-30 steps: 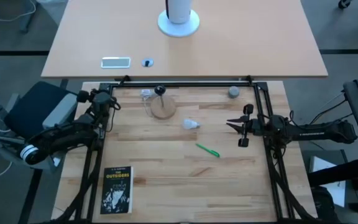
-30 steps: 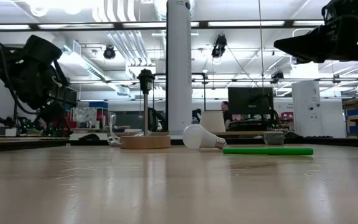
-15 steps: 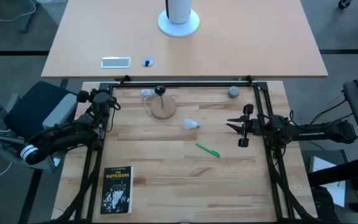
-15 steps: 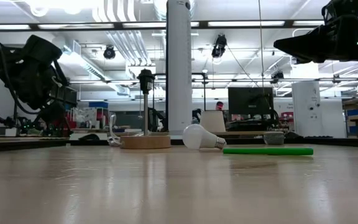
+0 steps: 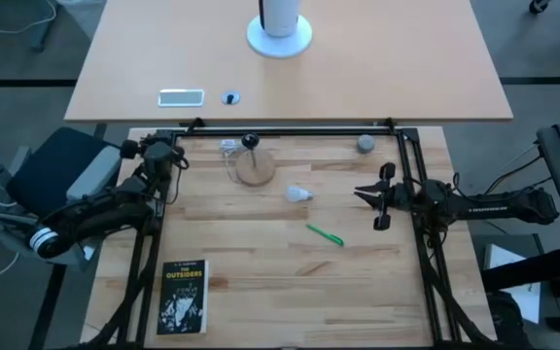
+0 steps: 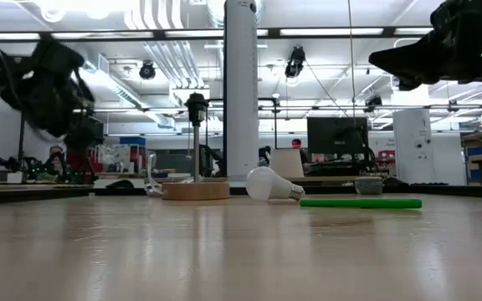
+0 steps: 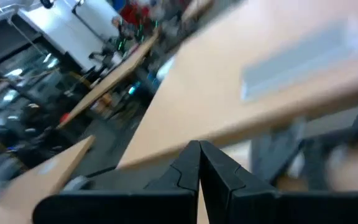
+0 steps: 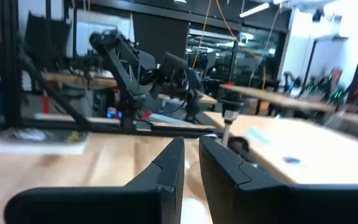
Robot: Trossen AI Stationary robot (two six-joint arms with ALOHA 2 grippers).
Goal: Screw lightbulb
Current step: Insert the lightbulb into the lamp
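High view puts the lightbulb (image 5: 299, 194) lying on its side on the wooden table (image 5: 261, 282), well apart from both grippers, with a round wooden base (image 5: 255, 171) carrying a black socket on a stem (image 5: 250, 142) just beyond it toward the back edge. A green pen (image 5: 325, 234) lies nearer the front, a book (image 5: 184, 297) sits at the front left corner, and a small grey ball (image 5: 366, 144) rests near the back right. The right gripper (image 5: 362, 193) is held above the table to the right of the bulb, pointing toward it; its fingers (image 8: 166, 168) stand a narrow gap apart in the right wrist view, holding nothing. The left gripper (image 5: 179, 161) is at the table's back left edge, and in the left wrist view its fingers (image 7: 188, 167) are pressed together, empty. From the low view the bulb's threaded base points toward the pen, globe toward the wooden base.
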